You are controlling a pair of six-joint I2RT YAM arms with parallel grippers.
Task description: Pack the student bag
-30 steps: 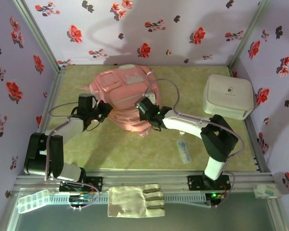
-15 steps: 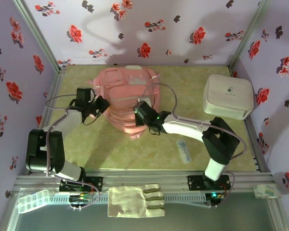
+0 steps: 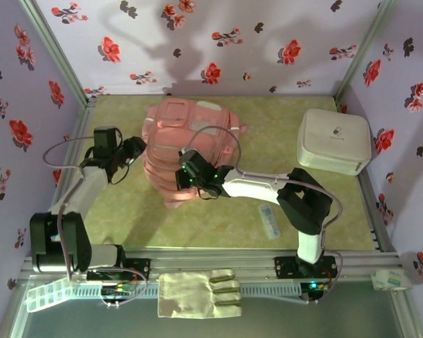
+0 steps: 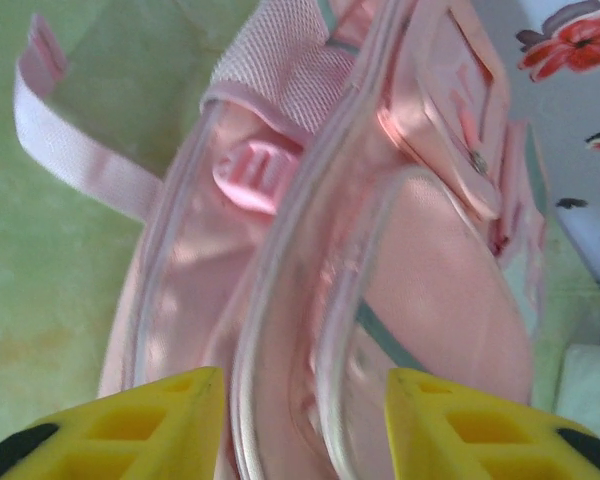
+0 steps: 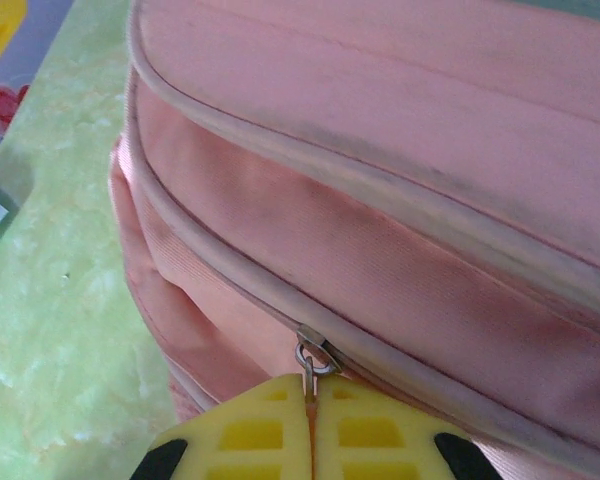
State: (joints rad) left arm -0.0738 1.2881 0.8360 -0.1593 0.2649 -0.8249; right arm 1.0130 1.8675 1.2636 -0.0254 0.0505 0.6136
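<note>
- Pink fabric is taking up the middle of the top view. The student bag (image 3: 197, 134) is lying on the green counter (image 3: 282, 116), just left of centre, with its near end slanting toward the lower left.
- In the left wrist view, the yellow left fingers (image 4: 130, 425) are standing wide apart in the bottom corners. The bag's piped side seams are rising between and beyond them. Whether either finger is touching the fabric is hard to make out.
- In the top view that arm's tip is sitting at the bag's left edge.
- In the right wrist view, the right fingers (image 5: 250, 440) are pressing together at bottom centre. They are pinching the zipper pull (image 5: 310, 360), which is hanging from the pale seam just above them.
- The pull's tab is disappearing between the pads, with just its metal ring showing.
- In the top view the right arm's dark tip is covering part of the bag's lower half.
- The bag is running off the top and right of the right wrist view, and the left wrist view is looking soft and blurred up close.
- A white hard box (image 3: 335, 141) is sitting well apart at the right of the top view.
</note>
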